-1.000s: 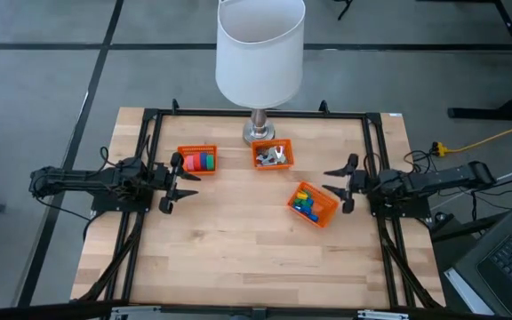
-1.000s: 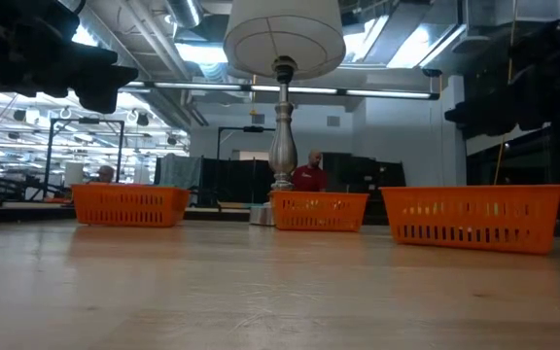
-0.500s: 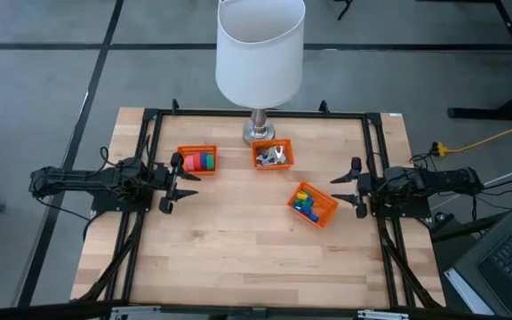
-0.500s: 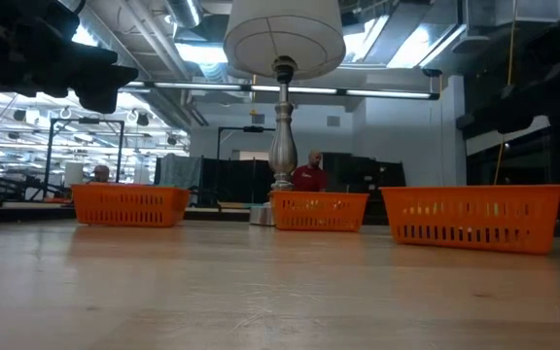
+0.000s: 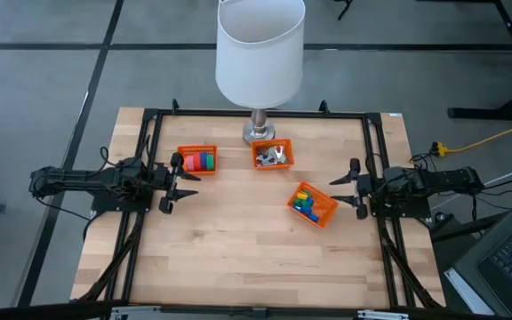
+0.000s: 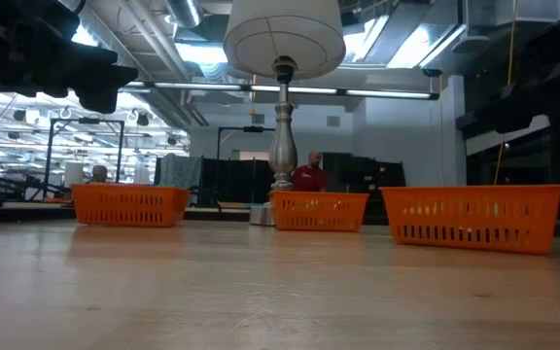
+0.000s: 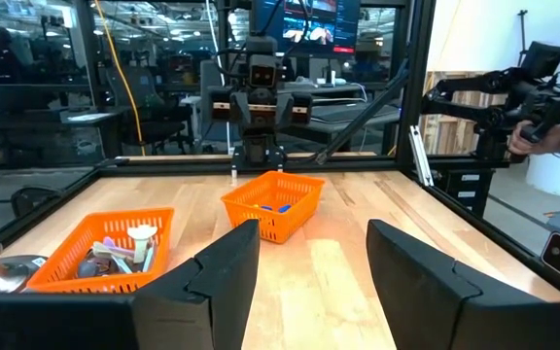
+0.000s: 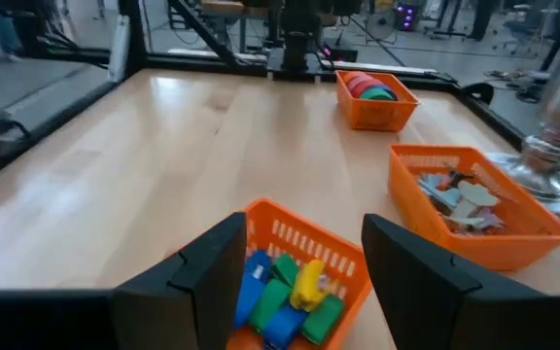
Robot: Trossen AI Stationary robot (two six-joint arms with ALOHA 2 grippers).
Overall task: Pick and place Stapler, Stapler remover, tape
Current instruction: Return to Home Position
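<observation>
High view shows the right gripper (image 5: pixel 352 188) spread, empty, near the orange bin (image 5: pixel 330 212). Withdraw it level; the left gripper (image 5: pixel 174 184) waits, spread.

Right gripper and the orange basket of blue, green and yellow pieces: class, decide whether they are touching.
Apart. The low view shows open air between the open right gripper and the orange basket.

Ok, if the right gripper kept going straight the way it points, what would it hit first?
Probably the orange basket of coloured staplers, dead ahead of the right gripper in its wrist view, though it might clear the rim; height is unclear.
</observation>
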